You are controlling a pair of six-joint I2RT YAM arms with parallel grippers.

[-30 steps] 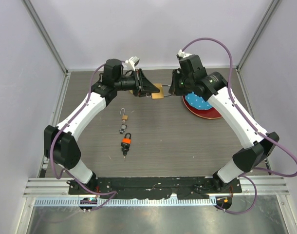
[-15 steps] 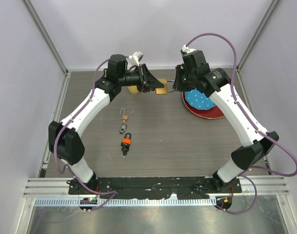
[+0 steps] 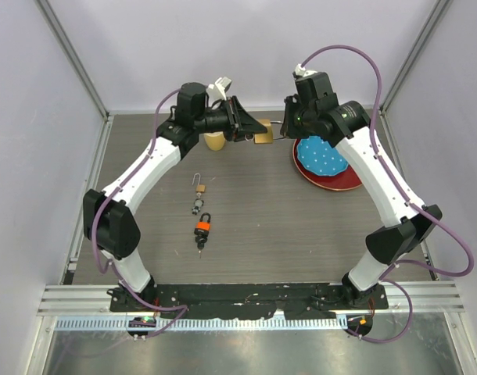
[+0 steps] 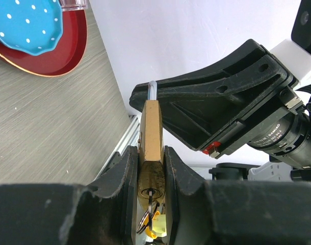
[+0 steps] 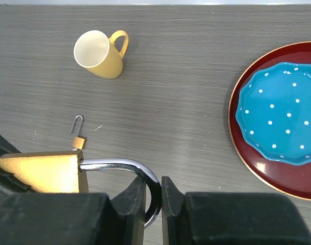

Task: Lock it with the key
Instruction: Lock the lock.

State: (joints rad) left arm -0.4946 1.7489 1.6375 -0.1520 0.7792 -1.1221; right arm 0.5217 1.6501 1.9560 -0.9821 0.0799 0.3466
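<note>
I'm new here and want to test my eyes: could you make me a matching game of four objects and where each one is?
1 brass padlock
2 yellow mug
3 blue dotted dish
4 orange padlock

A on the red plate
B table, far side
C clamped between left tool and right tool
D table, nearest the arm bases

Pairs: 1-C, 2-B, 3-A, 4-D

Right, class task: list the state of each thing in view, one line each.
brass padlock: held off the table, key in its keyhole.
left gripper: shut on the padlock's body.
right gripper: shut on its shackle.
yellow mug: empty.
blue plate: empty, on red plate.
orange padlock: lying on the table.
</note>
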